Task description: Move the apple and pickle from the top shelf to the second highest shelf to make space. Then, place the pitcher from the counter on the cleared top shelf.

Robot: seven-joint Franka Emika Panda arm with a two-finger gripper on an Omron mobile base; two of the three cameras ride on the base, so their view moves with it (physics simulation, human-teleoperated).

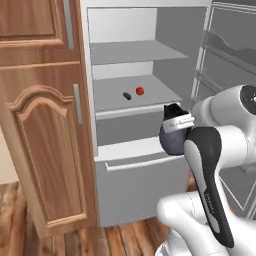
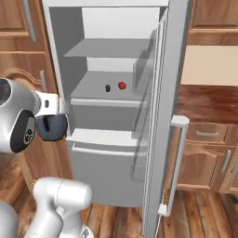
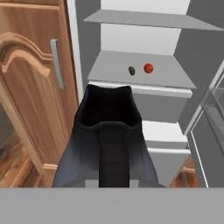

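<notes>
Right now, nearest first:
Gripper: the gripper (image 1: 176,121) is clamped tight on the pitcher (image 1: 173,138), gripping it by the black handle; its fingertips are hidden behind the jug in the hand view.
Pitcher: a dark grey bulbous jug, upright, hanging off the hand in front of the open fridge, level with the lower compartment and outside the cabinet.
Lower fridge: a white-fronted drawer (image 2: 104,138) juts out just beyond the pitcher.
Second highest shelf: the second highest shelf (image 1: 150,95) carries the pickle (image 1: 127,95) and the apple (image 1: 140,91), side by side near the middle, pickle to the left, close together but apart.
Top shelf: the top shelf (image 1: 145,52) lies bare above it, farthest up and back.
Key relation: from the hand, the top shelf sits well above and ahead of the pitcher, past the fruit shelf; the jug's long axis is vertical, and I'd judge it needs to go up first, then forward, keeping the belly off the shelf's white front edge.
Task stage: fruit looks moved; pitcher placement not yet done.
Door: the fridge door (image 2: 160,116) stands open on the right.
</notes>
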